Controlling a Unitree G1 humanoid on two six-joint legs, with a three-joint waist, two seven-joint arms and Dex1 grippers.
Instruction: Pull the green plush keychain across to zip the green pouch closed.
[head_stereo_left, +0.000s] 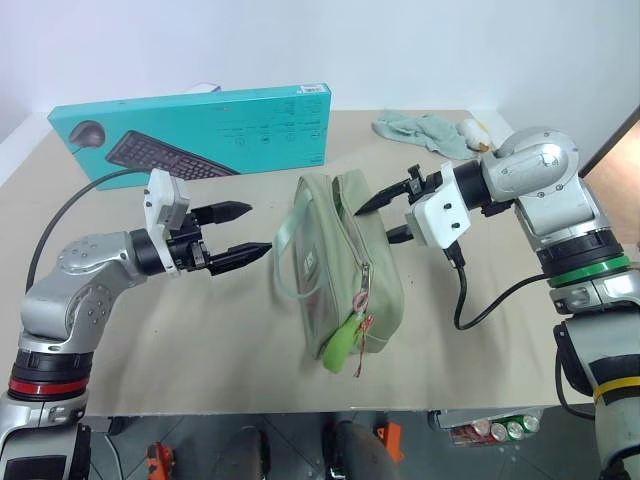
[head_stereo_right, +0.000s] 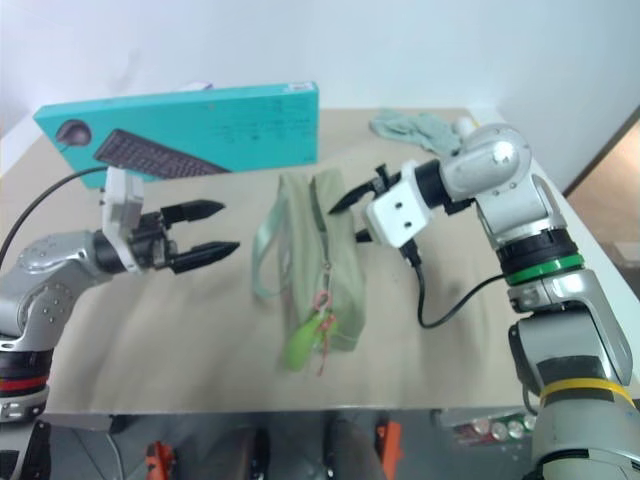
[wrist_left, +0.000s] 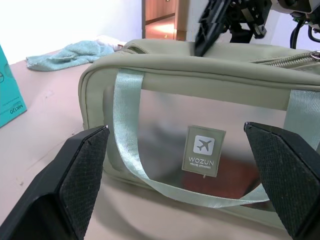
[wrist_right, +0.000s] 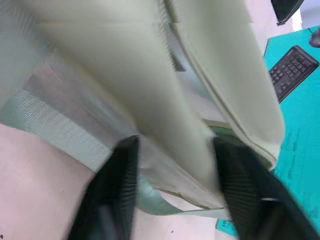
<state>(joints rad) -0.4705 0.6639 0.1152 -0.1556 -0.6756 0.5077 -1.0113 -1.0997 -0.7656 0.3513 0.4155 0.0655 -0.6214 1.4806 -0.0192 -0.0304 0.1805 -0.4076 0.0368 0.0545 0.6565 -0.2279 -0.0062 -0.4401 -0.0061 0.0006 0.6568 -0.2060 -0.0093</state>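
Note:
The green pouch (head_stereo_left: 335, 262) stands upright in the middle of the table, its clear side panel and pale mint handle (wrist_left: 150, 180) facing my left arm. The green plush keychain (head_stereo_left: 340, 345) hangs from the zipper at the pouch's near end, with its pink ring just above. My left gripper (head_stereo_left: 258, 228) hovers open a little left of the pouch, touching nothing. My right gripper (head_stereo_left: 382, 222) reaches in from the right at the pouch's far end. Its fingers (wrist_right: 120, 190) press on both sides of the pouch's top edge, with fabric filling the gap between them.
A teal keyboard box (head_stereo_left: 200, 130) stands along the far edge of the table. A pale teal cloth (head_stereo_left: 420, 130) lies crumpled at the back right, with a small white object (head_stereo_left: 472, 130) beside it. The table's front edge (head_stereo_left: 300, 412) runs just past the keychain.

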